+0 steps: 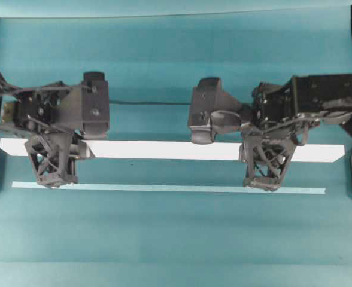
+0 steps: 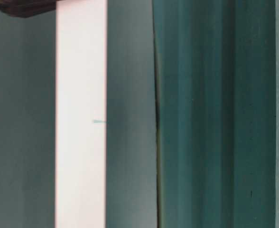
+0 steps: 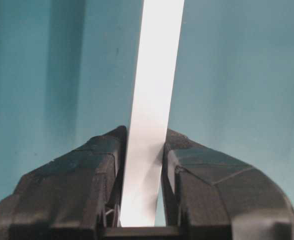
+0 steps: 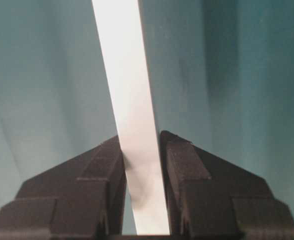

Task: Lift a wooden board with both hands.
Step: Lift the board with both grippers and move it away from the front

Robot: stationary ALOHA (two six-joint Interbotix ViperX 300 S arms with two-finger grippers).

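Nearest the lens: black fingers [image 3: 92, 180] of the left gripper [image 3: 142, 185], pressed against both faces of the wooden board [image 3: 154, 100], which runs between them and away up the wrist view. Jaws stand narrow, closed on the board's thickness.

Item, teal table covering [image 1: 176, 239]: largest surface, lying under everything. A thin pale strip [image 1: 164, 188] shows below the board in the overhead view; whether it is the board's shadow or mark on the cloth or a separate thing cannot be told.

Item, wooden board [image 1: 164, 149]: white, long, level across the overhead view. By the clear cloth behind it in both wrist views it appears raised off the covering.

Item, left gripper [image 1: 53, 173]: grips near the board's left end.

Item, right gripper [image 4: 142, 185]: fingers [image 4: 187, 170] close on the board likewise, holding near its right end [image 1: 263, 173].

Risks, as judged:
- Uneven rise of the two arms would tilt the board and let it slide through the pads.
- Arms drawing apart or together would drag the board out of one grip.
- Narrow pad contact on a thin edge could let the board twist.

Hidden or unclear:
- Board ends beyond each gripper are partly covered by the wrists overhead.
- Table-level view is blurred; only a white band [image 2: 80, 118] and teal folds are legible.
- Height above the covering cannot be read.
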